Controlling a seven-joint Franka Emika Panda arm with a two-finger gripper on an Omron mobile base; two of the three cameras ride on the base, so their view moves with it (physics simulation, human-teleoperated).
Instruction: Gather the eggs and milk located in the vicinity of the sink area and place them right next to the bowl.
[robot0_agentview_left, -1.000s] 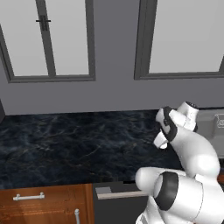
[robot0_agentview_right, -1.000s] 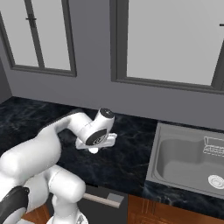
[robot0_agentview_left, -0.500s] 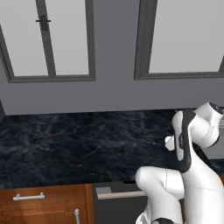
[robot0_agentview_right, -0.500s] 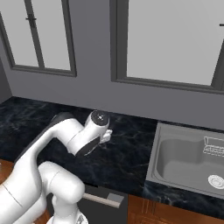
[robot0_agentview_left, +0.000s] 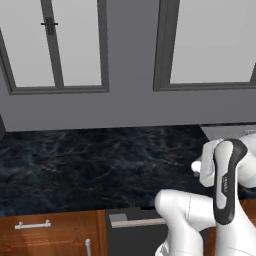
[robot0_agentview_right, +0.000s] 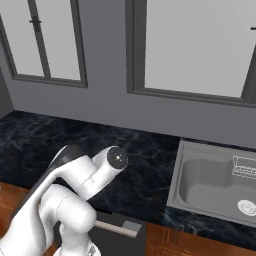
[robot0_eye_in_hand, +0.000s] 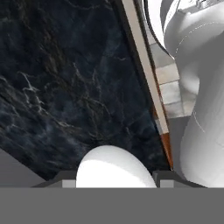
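1. Hand view: a smooth white egg (robot0_eye_in_hand: 116, 168) sits between the two dark finger tips of the gripper (robot0_eye_in_hand: 116, 180), which is pinching it from both sides; the tips themselves show on either side of the egg.
2. Beyond the egg lies the dark marbled surface (robot0_eye_in_hand: 65, 78), with the dishwasher's pale handle bar running diagonally across the upper right.
3. Left base view: the arm is folded low at the lower right, over the front edge of the surface (robot0_agentview_left: 100, 155), and a small white rounded shape at the hand may be the egg, though I cannot tell for certain.
4. Right base view: the grey steel sink (robot0_agentview_right: 215, 187) is set into the surface (robot0_agentview_right: 145, 155) at the right, well apart from the arm.
5. A wire dish rack (robot0_agentview_right: 245, 167) sits at the sink's far right, and a round drain (robot0_agentview_right: 246, 206) shows in the basin floor.
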